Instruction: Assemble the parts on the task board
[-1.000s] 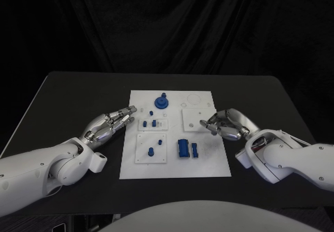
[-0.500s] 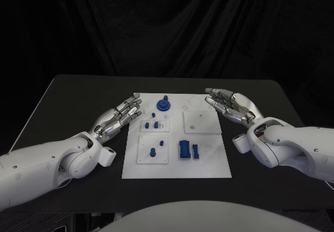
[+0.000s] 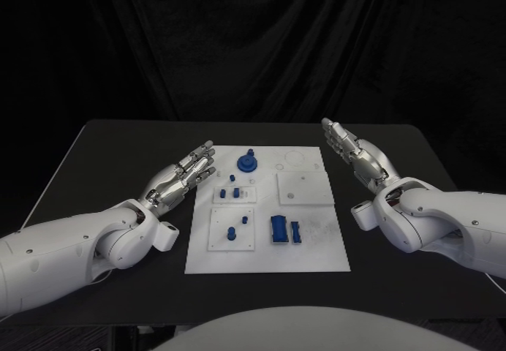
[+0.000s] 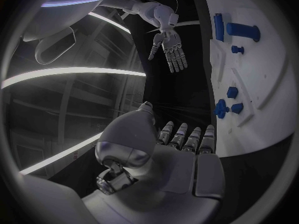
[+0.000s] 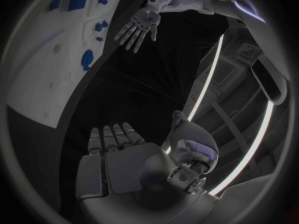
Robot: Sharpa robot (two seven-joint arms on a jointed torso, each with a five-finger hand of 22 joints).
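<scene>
The flat white rectangular task board (image 3: 316, 252) lies mid-way on the black worktop (image 3: 105, 146), small blue plastic parts (image 3: 278, 227) scattered on it (none held). The left robot hand (image 3: 181, 175) hovers just beside its left edge, fingers straight and apart, holding nothing. The right robot hand (image 3: 353, 152) is raised beside its right edge, likewise spread.

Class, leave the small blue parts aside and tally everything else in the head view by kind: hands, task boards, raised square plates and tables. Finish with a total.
Silver many-fingered hands: 2, the left hand and the right hand
White flat task board: 1
Raised white square plates on it: 3
Black table: 1
Total: 7
</scene>
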